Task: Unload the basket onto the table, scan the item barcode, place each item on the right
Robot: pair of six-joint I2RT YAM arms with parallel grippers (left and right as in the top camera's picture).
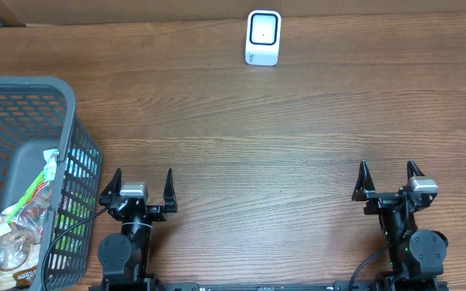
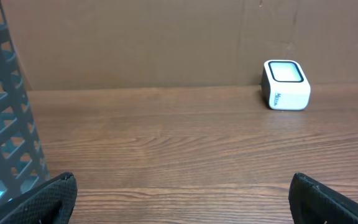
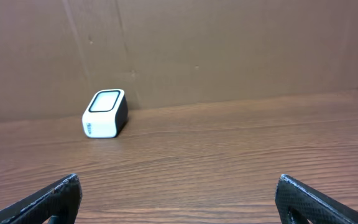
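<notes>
Left hand (image 1: 143, 174) and right hand (image 1: 387, 166) wide, empty, low in frame; scanner (image 1: 263, 37) top centre; basket (image 1: 73, 121) far left.

Mock shop checkout: barcode scanner (image 1: 263, 37), grey shopping basket (image 1: 31, 83), wooden table (image 1: 257, 162).

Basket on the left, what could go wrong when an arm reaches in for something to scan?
1. The grey mesh basket has a tall wall right beside the left gripper; open as it is, it could catch the mesh going in.
2. The packets inside lie heaped and crumpled, so a grab might lift two or leave the barcode hidden.
3. The white scanner stands small at the far edge; a swung item could knock it.
</notes>
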